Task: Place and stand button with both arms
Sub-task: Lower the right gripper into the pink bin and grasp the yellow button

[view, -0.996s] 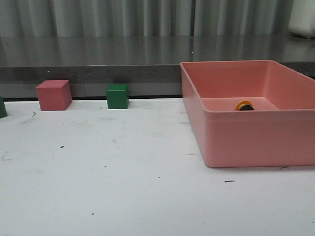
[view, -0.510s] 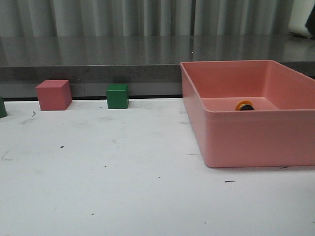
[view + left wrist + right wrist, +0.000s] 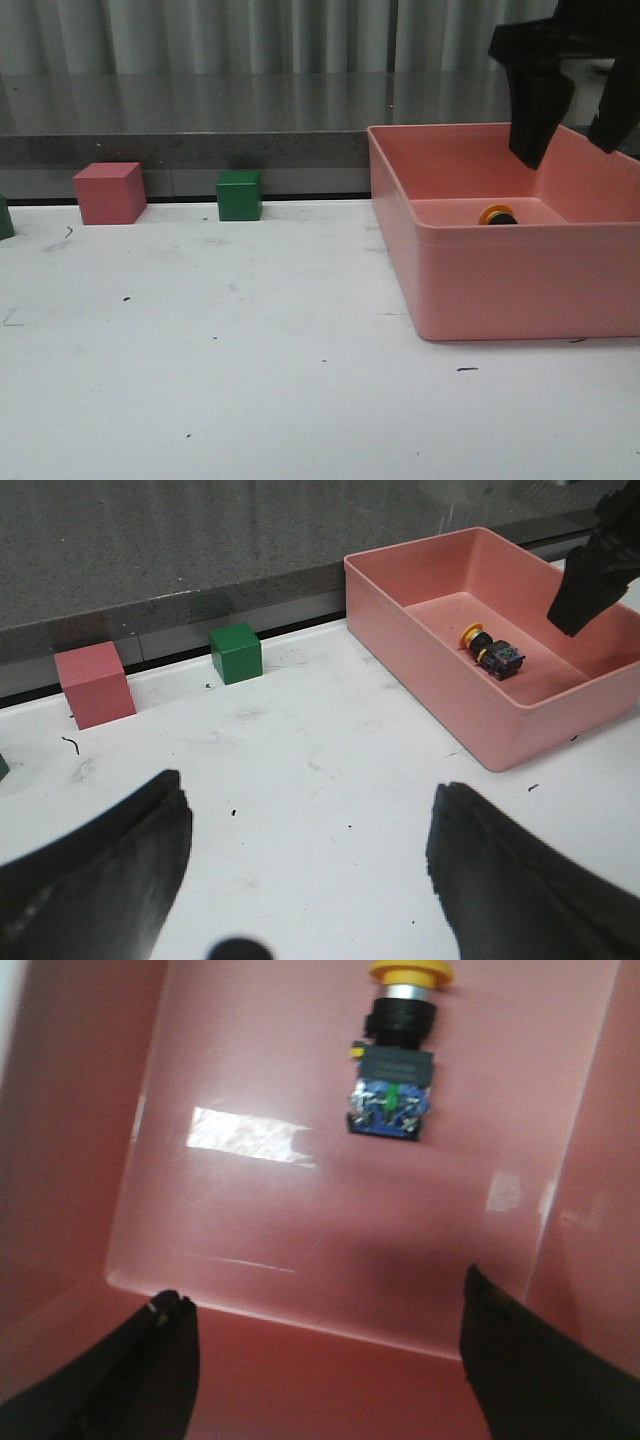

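Observation:
The button [image 3: 497, 215] lies on its side on the floor of the pink bin [image 3: 520, 285], yellow cap toward the bin's left. In the left wrist view the button [image 3: 492, 652] shows its black-blue base. My right gripper [image 3: 567, 152] hangs open and empty above the bin, over and slightly right of the button; it also shows in the left wrist view [image 3: 590, 580]. In the right wrist view its gripper [image 3: 320, 1300] is wide open above the bin floor, with the button [image 3: 395, 1070] lying beyond the fingertips. My left gripper [image 3: 310, 790] is open and empty over the white table, out of the front view.
A green cube [image 3: 239, 195] and a pink cube [image 3: 109, 193] stand at the table's back edge, left of the bin; both show in the left wrist view, green cube [image 3: 236, 652], pink cube [image 3: 93, 683]. A dark green object [image 3: 4, 218] sits at the far left. A grey ledge runs behind.
My right gripper has come into the front view from the upper right and now hangs over the bin. The button and cubes have not moved.

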You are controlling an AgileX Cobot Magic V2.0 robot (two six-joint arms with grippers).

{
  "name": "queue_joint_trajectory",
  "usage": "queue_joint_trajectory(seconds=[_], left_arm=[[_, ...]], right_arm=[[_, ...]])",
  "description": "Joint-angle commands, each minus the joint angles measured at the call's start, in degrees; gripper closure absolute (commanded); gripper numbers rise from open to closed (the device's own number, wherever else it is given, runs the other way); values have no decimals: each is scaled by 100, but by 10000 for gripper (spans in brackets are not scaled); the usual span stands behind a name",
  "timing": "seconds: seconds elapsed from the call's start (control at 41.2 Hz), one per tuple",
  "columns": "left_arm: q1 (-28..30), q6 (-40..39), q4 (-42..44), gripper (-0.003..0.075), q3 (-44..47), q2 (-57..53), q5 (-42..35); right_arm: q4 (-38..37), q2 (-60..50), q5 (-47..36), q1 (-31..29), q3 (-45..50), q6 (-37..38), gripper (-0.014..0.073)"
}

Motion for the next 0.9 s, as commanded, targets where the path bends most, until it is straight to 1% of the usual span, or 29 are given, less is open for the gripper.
queue_joint_trajectory(seconds=[0.0,0.073,0.34,0.583,0.875], left_arm=[[-42,-13,0,229,-154,77,-462],[-42,-13,0,229,-154,77,-462],[-42,-13,0,229,-154,77,-462],[-42,-13,-11,229,-154,77,-462],[-42,-13,-11,229,-154,77,-508]], right_arm=[[-536,205,-27,2,-468,413,31],[-743,484,-22,2,-680,623,31],[-730,1389,10,2,-1454,841,31],[-705,2024,205,-27,-2058,987,31],[-564,2431,291,-51,-2226,987,31]])
